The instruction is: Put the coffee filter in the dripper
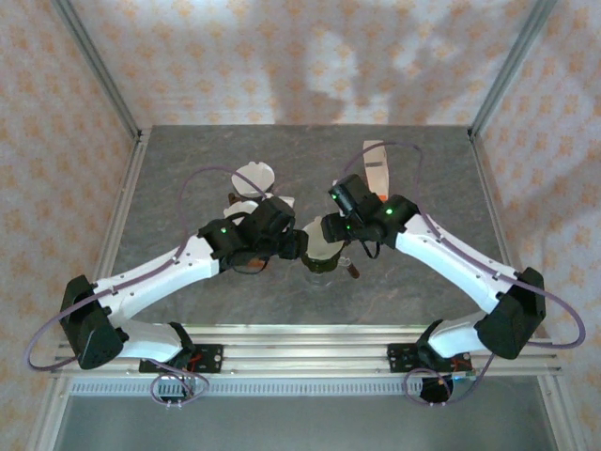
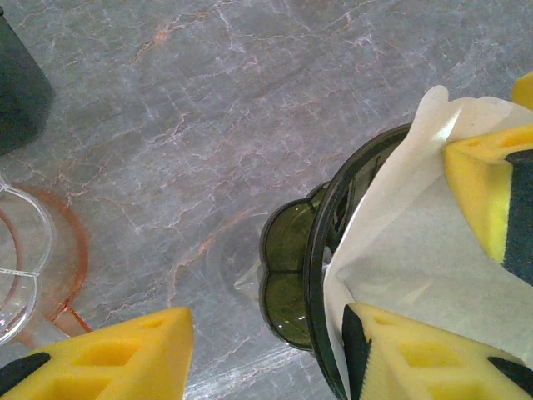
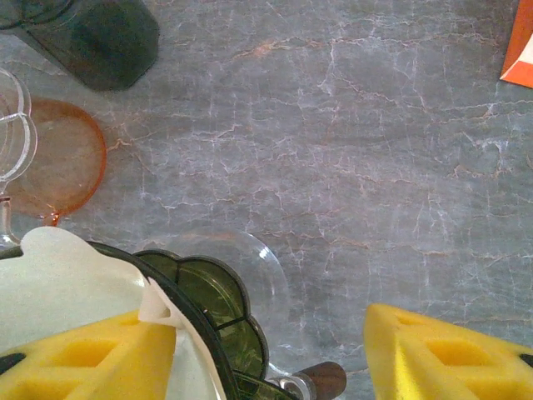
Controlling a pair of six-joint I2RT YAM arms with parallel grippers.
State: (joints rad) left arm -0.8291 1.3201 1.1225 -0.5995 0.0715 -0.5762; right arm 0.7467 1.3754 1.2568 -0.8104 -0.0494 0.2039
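1. Grey marbled table (image 1: 188, 188) is seen from above. The dark green dripper (image 1: 324, 261) stands mid-table where both arms meet, with the white coffee filter (image 1: 322, 230) set in it.
2. At the left wrist, the left gripper (image 2: 266, 333) is spread wide astride the dripper (image 2: 287, 275) rim, with one finger (image 2: 416, 358) laid on the coffee filter (image 2: 400, 258) inside.
3. At the right wrist, the right gripper (image 3: 271, 333) is likewise spread apart, with one finger (image 3: 83, 358) laid against the coffee filter (image 3: 67, 283) within the dripper (image 3: 208, 292).
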